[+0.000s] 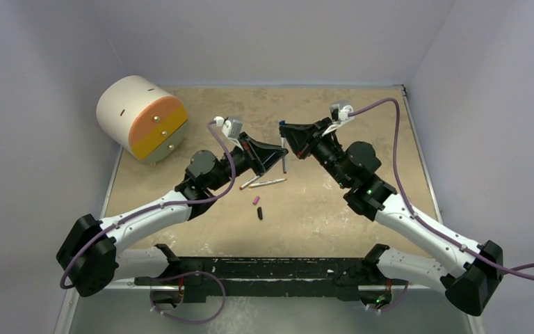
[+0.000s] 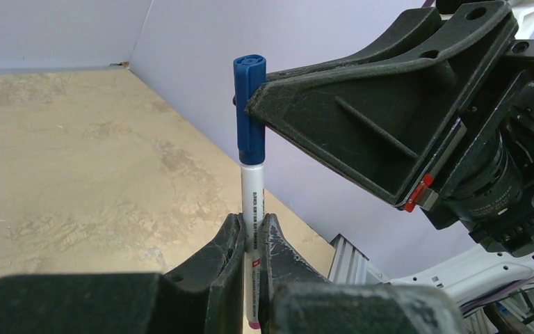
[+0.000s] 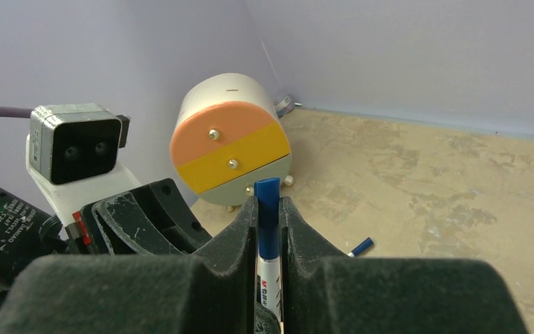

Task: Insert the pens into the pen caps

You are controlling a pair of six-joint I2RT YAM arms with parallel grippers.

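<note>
From the top view, both arms reach over the tan table (image 1: 334, 209) and meet near its middle: the left gripper (image 1: 278, 152) and the right gripper (image 1: 284, 131) are together on one pen (image 1: 284, 161), which stands about upright above the surface. Two more pens (image 1: 250, 182) lie on the table just below the left gripper, with their ends close together. Nearer to me are a pink cap (image 1: 256, 200) and a black cap (image 1: 260, 213), near each other but apart. A white drum (image 1: 142, 118) with an orange and yellow face sits at the far left. In the left wrist view, the left gripper (image 2: 252, 226) is closed narrow on the white barrel of the pen (image 2: 253, 191). A dark blue cap (image 2: 250, 111) sits on its upper end, and the tip of the right gripper (image 2: 261, 104) touches this cap from the side. In the right wrist view, the right gripper (image 3: 268, 209) is closed tight on the dark blue cap (image 3: 268, 216), and the white barrel (image 3: 268, 278) shows below it. Behind are the drum (image 3: 233, 139) and the left wrist camera (image 3: 76, 149). A small blue piece (image 3: 361, 245) lies on the table to the right (cap or pen end, I cannot tell).
</note>
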